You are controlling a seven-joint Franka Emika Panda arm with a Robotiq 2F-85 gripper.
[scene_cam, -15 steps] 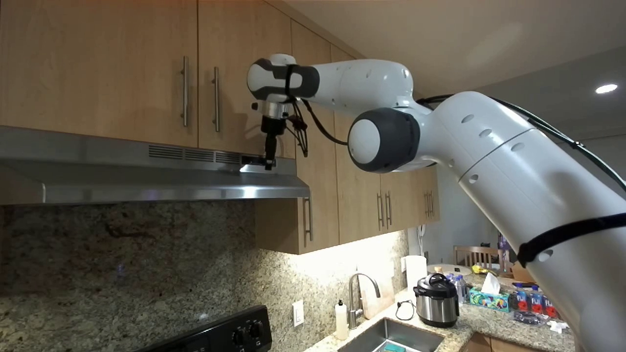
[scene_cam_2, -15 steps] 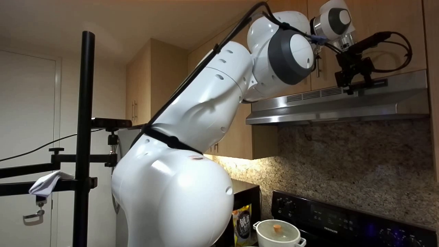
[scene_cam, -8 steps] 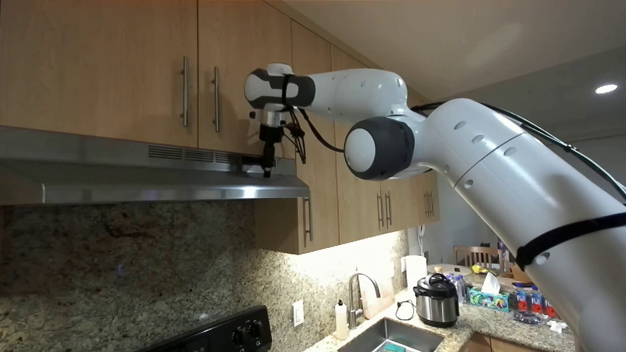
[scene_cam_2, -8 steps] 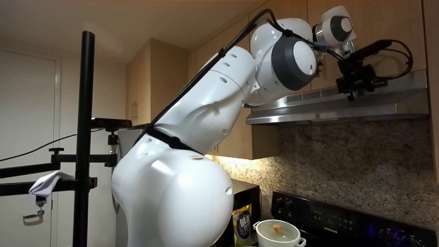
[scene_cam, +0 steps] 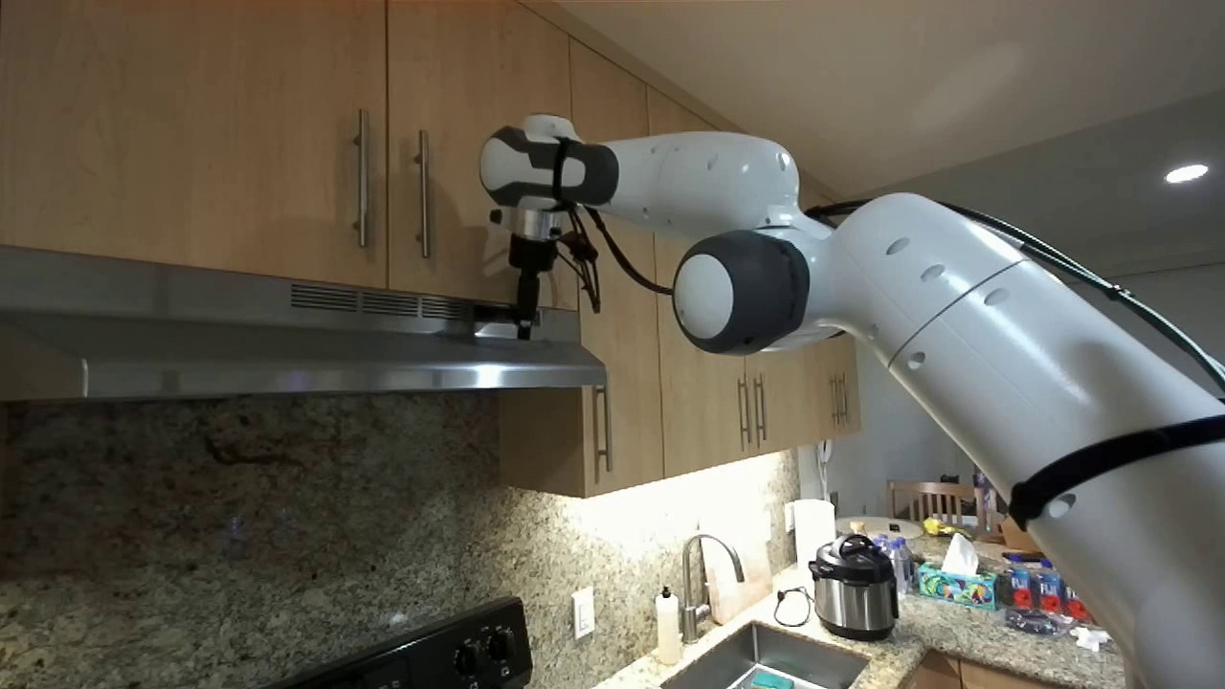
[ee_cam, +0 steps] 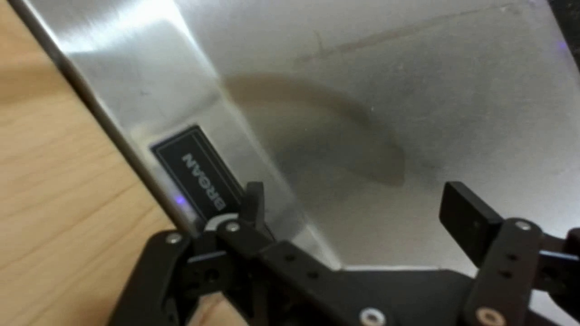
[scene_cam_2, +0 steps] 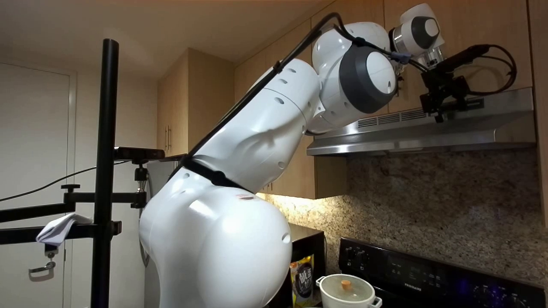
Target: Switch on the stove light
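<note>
No clear glow is showing under the hood, where the light is presumably sitting, so switching on is apparently waiting. Close by the hood my gripper is hovering, spread and empty; I'm not making out the switch. I'm counting one hood, one plate on it, one pot below it, one gripper.

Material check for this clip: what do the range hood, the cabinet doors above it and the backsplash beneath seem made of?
Range hood: metal, probably stainless steel, semi-gloss; silvery, with blurred bright reflections.
Cabinet doors: wood, veneer or laminate, smooth satin; fine grain streaks show in the wrist view.
Backsplash: likely granite, perhaps polished; mottled, speckled pattern with faint glints, though imitation stone is possible.
</note>
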